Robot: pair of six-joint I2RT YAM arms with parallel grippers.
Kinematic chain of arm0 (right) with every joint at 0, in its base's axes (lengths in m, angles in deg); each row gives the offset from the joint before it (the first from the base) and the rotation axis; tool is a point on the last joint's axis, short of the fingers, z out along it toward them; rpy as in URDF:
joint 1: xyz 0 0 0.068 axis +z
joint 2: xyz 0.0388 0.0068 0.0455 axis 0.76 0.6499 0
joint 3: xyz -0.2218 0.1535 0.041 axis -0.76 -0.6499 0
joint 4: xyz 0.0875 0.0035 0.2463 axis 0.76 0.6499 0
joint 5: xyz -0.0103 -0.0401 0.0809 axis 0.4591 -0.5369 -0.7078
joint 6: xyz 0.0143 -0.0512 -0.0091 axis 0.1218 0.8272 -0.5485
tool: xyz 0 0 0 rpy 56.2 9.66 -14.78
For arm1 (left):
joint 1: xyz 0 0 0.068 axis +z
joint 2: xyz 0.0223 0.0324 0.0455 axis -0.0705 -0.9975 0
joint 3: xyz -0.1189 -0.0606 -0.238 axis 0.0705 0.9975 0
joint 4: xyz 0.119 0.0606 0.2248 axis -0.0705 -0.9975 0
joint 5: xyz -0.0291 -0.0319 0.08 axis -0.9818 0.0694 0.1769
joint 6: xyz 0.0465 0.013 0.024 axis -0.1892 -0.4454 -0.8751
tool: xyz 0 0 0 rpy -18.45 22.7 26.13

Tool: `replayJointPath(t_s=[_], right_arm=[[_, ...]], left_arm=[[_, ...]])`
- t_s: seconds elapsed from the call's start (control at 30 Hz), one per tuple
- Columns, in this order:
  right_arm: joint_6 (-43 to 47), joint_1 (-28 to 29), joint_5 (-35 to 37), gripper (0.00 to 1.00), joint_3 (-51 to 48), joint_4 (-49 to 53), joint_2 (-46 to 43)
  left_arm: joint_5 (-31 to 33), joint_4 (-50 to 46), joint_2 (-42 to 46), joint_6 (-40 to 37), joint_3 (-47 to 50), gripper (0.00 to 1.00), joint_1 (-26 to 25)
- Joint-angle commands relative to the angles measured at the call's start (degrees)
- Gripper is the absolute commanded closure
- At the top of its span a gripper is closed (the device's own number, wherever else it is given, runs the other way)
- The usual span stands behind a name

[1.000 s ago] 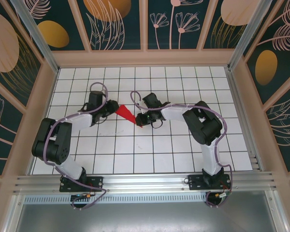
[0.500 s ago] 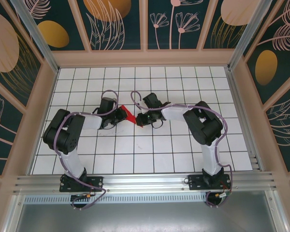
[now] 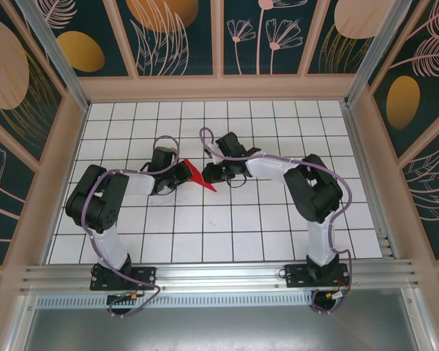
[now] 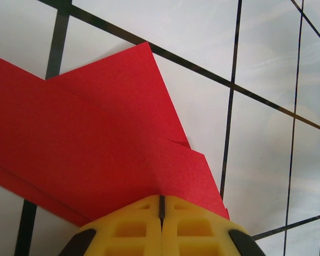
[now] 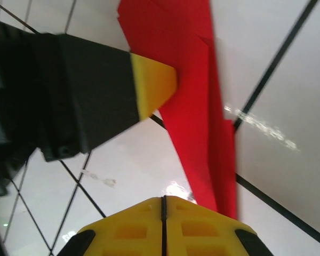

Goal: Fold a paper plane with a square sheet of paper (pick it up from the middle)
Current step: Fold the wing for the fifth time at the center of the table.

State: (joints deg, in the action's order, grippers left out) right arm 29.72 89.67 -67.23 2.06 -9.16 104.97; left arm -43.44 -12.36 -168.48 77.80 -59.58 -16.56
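Since a second ago my left arm has swung in toward the centre, and my left end effector (image 4: 161,202) has clamped shut on the wide end of the paper plane (image 3: 198,175), covering part of it from above. My right end effector (image 5: 164,205) is closed. The red strip slips behind one of its pads, so I cannot tell whether it pinches. The paper is matte, layered and sharply creased, low over the glossy gridded worktop (image 3: 205,227).
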Motion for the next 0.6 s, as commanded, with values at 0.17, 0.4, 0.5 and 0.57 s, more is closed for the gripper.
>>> replayJointPath(t_s=[0.17,0.4,0.5,0.57], right_arm=[[-0.2,1.3,-3.9,0.93,8.2,2.4,7.8],[1.6,1.4,-4.4,0.95,7.9,4.2,10.0],[1.8,1.3,-2.9,0.95,6.8,4.9,10.5],[2.0,1.2,-1.4,0.95,5.9,5.5,10.6]], left_arm=[[2.4,-2.7,-1.8,0.0,0.3,0.96,0.3],[2.6,-2.4,-1.9,0.5,0.7,0.96,0.3],[2.6,-2.4,-2.0,0.5,0.7,0.96,0.3],[2.9,-2.5,-2.0,0.5,0.8,0.96,0.3]])
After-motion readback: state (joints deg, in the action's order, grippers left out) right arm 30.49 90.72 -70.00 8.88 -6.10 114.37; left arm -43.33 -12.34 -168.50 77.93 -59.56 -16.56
